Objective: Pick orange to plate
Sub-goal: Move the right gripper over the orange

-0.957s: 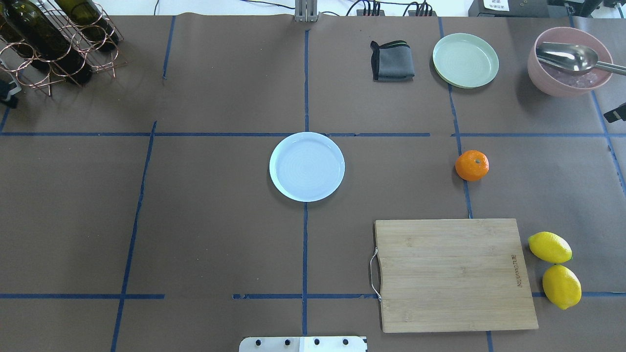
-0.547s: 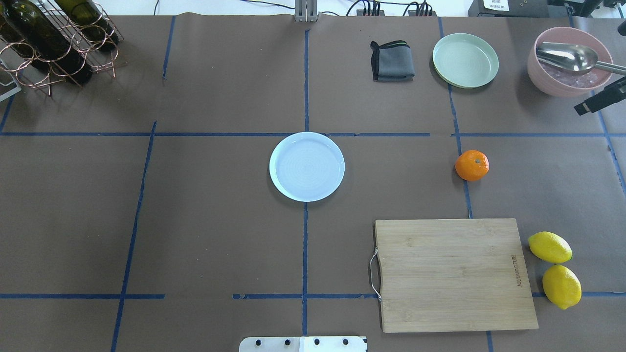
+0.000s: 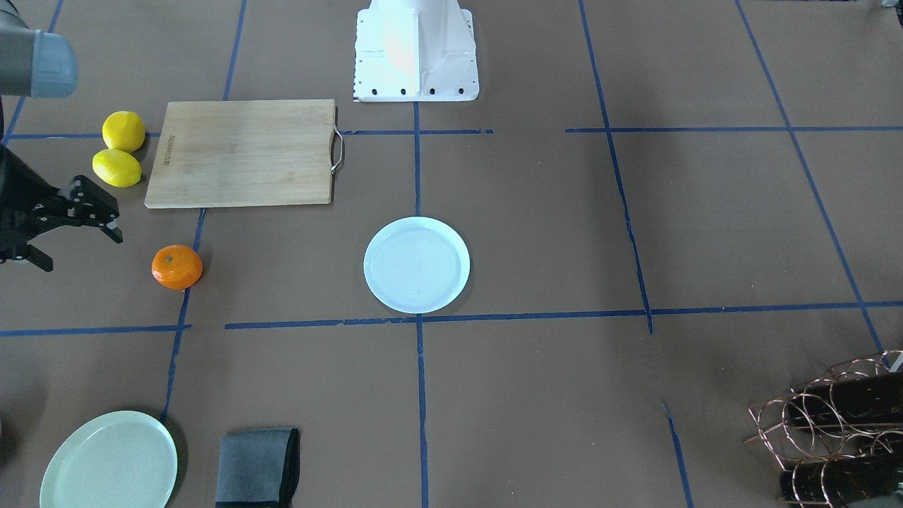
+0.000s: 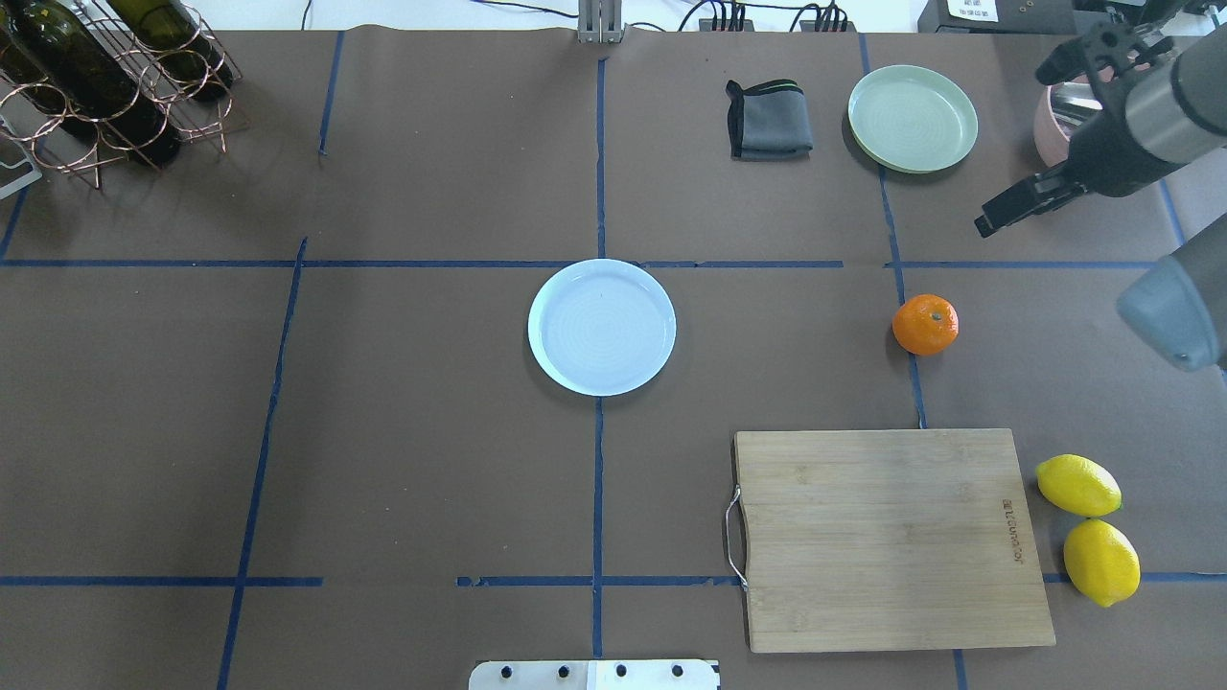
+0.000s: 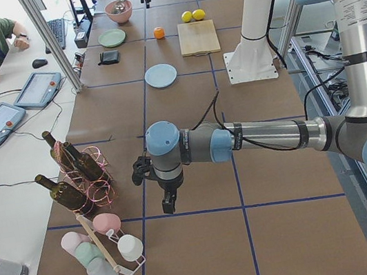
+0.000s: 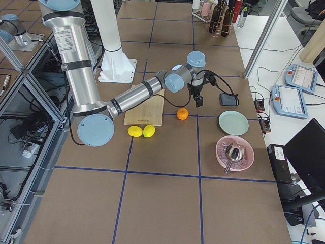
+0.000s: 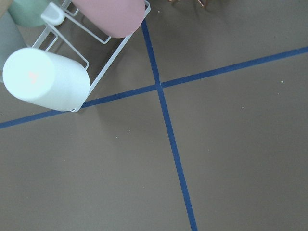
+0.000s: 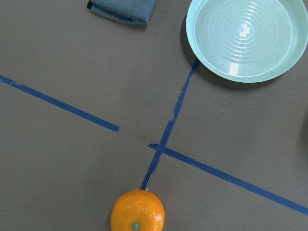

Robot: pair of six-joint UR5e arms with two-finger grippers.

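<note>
One orange (image 4: 925,324) sits on the table on a strip of blue tape, right of the middle. One bluish-white plate (image 4: 601,327) lies at the middle of the table, well to the left of the orange, with nothing on it.

The right gripper (image 4: 1013,150) hangs above the far right part of the table, beyond the orange and not touching it. Its two fingers are spread wide and hold nothing. The camera on that wrist looks down on the orange, a green plate and a cloth.

The left gripper (image 5: 168,206) shows only in the side view from the left end, where it hangs well above the table near two racks. Whether its fingers are apart or together, I cannot tell.

There are two plates in all: the second is one green plate (image 4: 913,118) at the far right. Just left of it lies one folded grey cloth (image 4: 769,120). One pink bowl (image 6: 234,152) with one metal spoon (image 6: 232,151) in it stands right of the green plate.

On the near side of the orange lies one wooden cutting board (image 4: 887,537) with a metal handle. Two yellow lemons (image 4: 1078,486) lie just beside each other at its right edge.

At the far left stands one copper wire rack (image 4: 125,96) with dark bottles, too crowded to count. One white rack (image 5: 115,260) of cups stands near it
</note>
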